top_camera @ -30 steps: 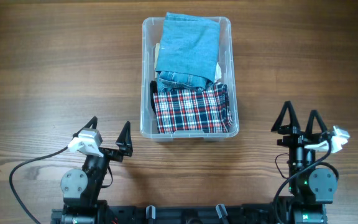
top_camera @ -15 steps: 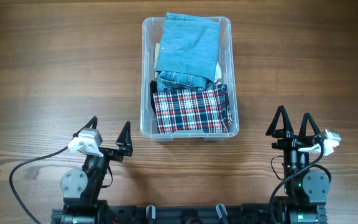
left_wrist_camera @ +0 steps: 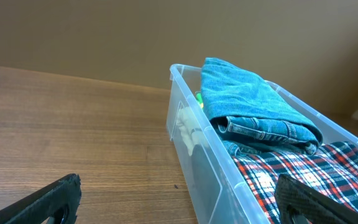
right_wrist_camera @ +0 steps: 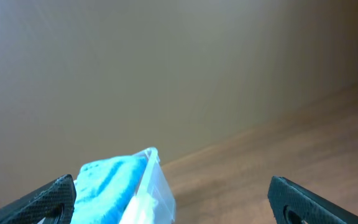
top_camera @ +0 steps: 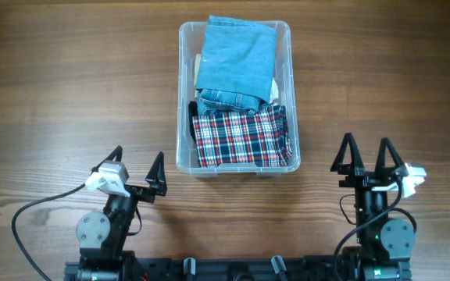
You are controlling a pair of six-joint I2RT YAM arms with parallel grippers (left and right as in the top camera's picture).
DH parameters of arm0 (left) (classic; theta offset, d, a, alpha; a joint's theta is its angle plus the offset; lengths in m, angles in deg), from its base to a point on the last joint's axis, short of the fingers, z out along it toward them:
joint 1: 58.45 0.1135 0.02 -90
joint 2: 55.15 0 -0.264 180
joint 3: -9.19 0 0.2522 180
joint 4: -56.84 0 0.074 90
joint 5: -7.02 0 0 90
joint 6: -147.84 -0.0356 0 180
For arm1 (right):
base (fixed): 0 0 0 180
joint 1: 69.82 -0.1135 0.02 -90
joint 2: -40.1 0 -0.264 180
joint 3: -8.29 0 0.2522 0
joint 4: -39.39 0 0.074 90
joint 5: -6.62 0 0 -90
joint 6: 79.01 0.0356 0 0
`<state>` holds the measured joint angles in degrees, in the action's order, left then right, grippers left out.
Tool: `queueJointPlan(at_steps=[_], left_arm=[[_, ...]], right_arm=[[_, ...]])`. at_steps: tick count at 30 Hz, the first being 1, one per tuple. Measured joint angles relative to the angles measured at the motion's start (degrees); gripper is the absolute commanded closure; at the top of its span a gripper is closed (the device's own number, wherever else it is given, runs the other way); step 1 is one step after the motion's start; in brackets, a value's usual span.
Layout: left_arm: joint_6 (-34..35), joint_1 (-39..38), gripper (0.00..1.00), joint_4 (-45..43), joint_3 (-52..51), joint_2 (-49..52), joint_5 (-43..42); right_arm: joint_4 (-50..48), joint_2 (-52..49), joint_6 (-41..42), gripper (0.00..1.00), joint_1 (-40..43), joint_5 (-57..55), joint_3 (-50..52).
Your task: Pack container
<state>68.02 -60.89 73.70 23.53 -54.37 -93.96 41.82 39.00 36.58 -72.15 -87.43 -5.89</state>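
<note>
The clear plastic container [top_camera: 184, 100] stands at the table's middle back, holding folded blue jeans [top_camera: 237, 55] and a red, white and navy plaid cloth [top_camera: 241, 139]. My left gripper [top_camera: 137, 167] is open near the front left, empty, just left of the bin's near left corner. My right gripper [top_camera: 366, 158] is open at the front right, empty. In the left wrist view the container [left_wrist_camera: 197, 143] lies ahead to the right with the jeans [left_wrist_camera: 247, 99] on top. The right wrist view catches only the container's corner [right_wrist_camera: 151, 180] and the jeans [right_wrist_camera: 107, 180].
A black cable [top_camera: 30, 211] loops across the wooden table [top_camera: 69, 94] beside the left arm's base. A pale folded item [top_camera: 200, 62] peeks out under the jeans at the bin's left wall.
The right arm has swung a little to the left, its fingers staying open. The left arm and the bin's contents have not moved.
</note>
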Motion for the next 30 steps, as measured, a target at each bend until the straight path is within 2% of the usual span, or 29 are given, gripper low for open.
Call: queueJointPlan(at_steps=[16, 30], left_arm=[[0.0, 0.0, 0.0, 0.0, 0.0, 0.0, 0.0], [0.0, 0.0, 0.0, 0.0, 0.0, 0.0, 0.0]], right_arm=[[-2.4, 0.1, -3.5, 0.0, 0.0, 0.0, 0.0], [10.5, 0.2, -11.3, 0.0, 0.0, 0.0, 0.0]])
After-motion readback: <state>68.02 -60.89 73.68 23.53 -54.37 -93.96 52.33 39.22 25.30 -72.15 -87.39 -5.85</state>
